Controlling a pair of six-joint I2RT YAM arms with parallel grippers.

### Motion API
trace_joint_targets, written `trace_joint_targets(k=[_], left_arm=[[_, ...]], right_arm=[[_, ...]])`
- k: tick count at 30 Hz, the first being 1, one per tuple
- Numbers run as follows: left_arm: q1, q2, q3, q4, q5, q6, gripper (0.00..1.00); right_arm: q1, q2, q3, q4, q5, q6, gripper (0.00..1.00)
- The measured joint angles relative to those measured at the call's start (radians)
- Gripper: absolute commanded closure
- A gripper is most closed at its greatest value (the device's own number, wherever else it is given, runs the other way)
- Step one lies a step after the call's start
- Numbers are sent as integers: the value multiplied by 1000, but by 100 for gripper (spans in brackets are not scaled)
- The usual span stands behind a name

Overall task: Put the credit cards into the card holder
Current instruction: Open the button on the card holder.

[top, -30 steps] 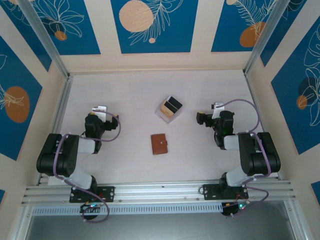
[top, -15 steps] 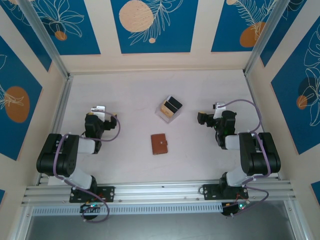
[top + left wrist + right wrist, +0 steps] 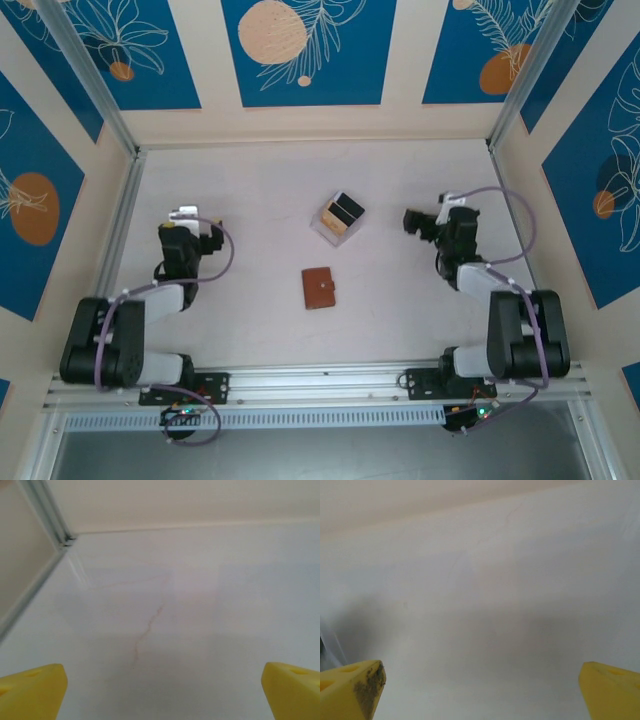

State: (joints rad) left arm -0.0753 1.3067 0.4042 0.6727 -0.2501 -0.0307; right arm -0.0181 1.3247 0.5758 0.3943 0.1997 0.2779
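Only the yellow fingertips of each claw appear in the wrist views, cut off at the lower corners. The left gripper and the right gripper both stand wide apart and hold nothing. The credit cards, black and tan, sit in a clear box near the middle of the table; their number is unclear. The card holder lies flat just nearer the near edge, between the grippers and well apart from both. Bare table surrounds each.
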Motion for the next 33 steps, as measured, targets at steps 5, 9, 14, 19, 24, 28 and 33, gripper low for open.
trace_joint_targets(k=[5, 9, 14, 19, 24, 28, 33], left_arm=[[-2, -182, 158, -332, -93, -178, 0], [-2, -274, 196, -468, -53, -299, 0], [-9, -331, 124, -522, 85, -384, 0], [-32, -300, 90, -526, 248, -426, 0], [-112, -159, 102, -475, 402, -447, 0], [-254, -71, 121, -477, 444, -449, 1], [-405, 16, 164, -480, 473, -459, 12]], right_arm=[[-148, -30, 257, -276, -76, 296, 1], [-193, 21, 312, -383, -193, 403, 1], [-76, 130, 396, -543, -262, 404, 1], [58, 195, 505, -634, -260, 341, 11], [146, 290, 622, -711, -252, 264, 29], [222, 333, 659, -779, -204, 202, 29], [396, 291, 623, -845, -117, 165, 32]])
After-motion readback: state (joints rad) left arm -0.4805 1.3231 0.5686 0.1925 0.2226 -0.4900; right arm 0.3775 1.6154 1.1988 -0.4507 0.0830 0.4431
